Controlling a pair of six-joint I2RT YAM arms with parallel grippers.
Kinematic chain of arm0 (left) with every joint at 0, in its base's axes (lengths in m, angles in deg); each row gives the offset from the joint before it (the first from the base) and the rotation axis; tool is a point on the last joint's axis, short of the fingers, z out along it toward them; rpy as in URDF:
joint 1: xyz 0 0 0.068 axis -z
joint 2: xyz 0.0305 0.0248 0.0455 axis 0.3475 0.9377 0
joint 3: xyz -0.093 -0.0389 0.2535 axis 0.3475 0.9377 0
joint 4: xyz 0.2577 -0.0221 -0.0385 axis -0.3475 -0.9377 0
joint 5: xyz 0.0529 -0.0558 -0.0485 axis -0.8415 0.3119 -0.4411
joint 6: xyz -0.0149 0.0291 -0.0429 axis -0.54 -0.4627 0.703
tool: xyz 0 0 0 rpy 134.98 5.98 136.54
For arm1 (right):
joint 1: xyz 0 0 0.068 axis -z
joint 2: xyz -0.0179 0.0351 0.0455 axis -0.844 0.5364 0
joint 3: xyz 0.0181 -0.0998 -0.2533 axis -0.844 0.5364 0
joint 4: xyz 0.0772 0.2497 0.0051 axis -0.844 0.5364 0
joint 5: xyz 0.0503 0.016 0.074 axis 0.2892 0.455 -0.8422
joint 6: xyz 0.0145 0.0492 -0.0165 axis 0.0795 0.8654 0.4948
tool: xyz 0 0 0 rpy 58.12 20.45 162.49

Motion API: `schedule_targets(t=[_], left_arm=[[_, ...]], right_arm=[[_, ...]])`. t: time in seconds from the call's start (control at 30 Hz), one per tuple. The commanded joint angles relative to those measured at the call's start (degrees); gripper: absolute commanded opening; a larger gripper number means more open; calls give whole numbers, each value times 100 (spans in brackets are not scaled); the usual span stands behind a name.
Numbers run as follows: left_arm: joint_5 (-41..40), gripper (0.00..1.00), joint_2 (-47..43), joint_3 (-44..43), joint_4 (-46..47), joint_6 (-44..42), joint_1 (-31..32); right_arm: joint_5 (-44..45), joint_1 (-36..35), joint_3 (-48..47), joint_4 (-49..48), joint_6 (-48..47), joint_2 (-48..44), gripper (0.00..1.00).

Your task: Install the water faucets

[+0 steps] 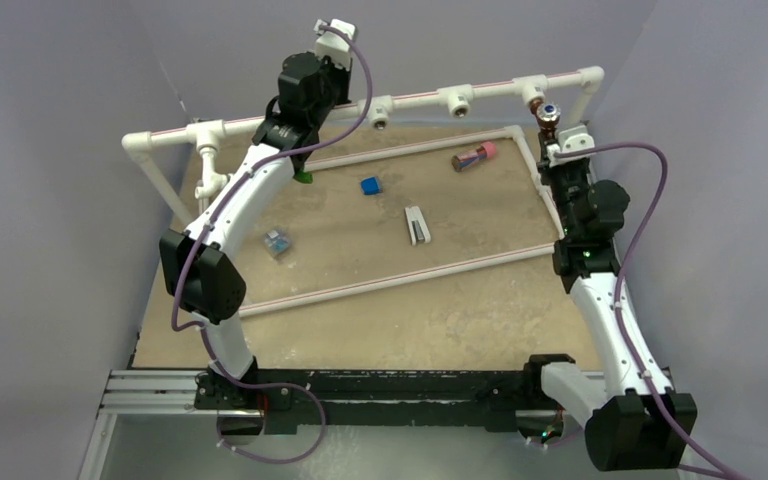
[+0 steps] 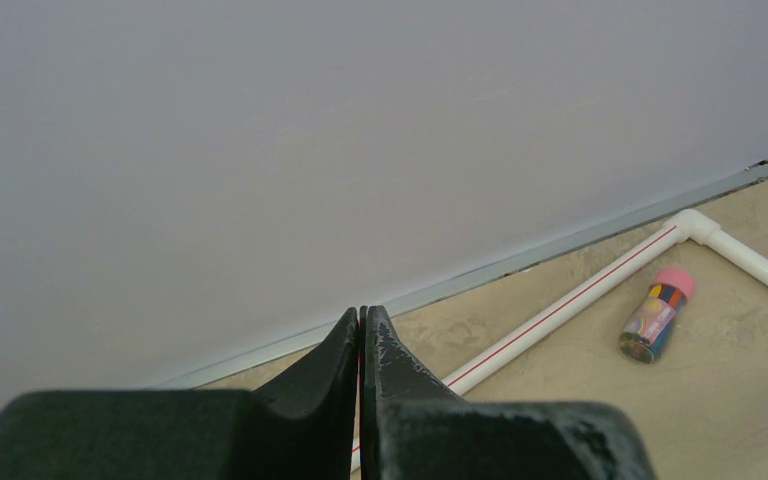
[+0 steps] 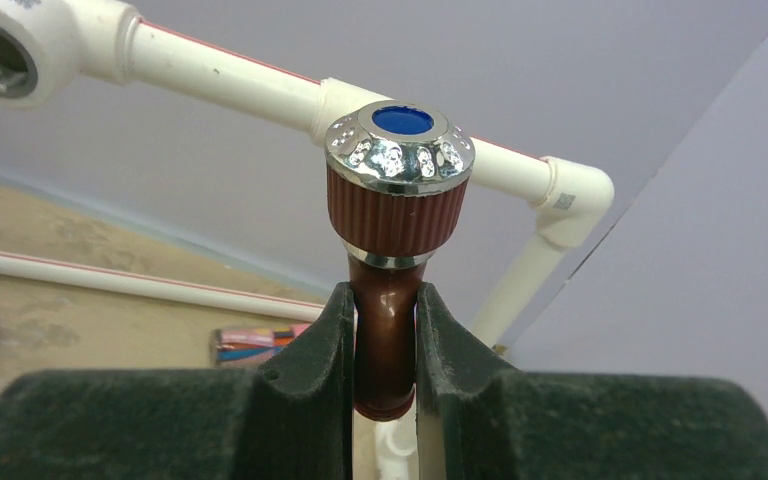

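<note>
The right gripper (image 3: 385,300) was seen pinched on the reddish-brown faucet (image 3: 400,200). The stem was clamped between the two fingers, and the ribbed, chrome-capped knob stood just above the fingertips. The faucet's inlet was hidden behind the knob, so it could not be told whether its thread was seated in the white pipe frame (image 3: 230,80) just behind. An open T-fitting (image 3: 0,60) was cut off at the picture's edge, up and to the left of the fingers.

The left gripper (image 2: 361,325) was pressed together with nothing held. The pink-capped cylinder (image 2: 655,315) lay well ahead and to its right.

From above, the green faucet (image 1: 303,177) was only partly made out, close under the left wrist and mostly covered by the arm. A white object (image 1: 417,225) lay well apart from both grippers and was too small to be identified.
</note>
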Motion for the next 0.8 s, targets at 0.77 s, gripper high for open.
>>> schedule_targets(t=[0.77], left_arm=[[788,0,-57,418,-583,39,46]], right_arm=[[-69,-415,281,-441,-2102,53,0]])
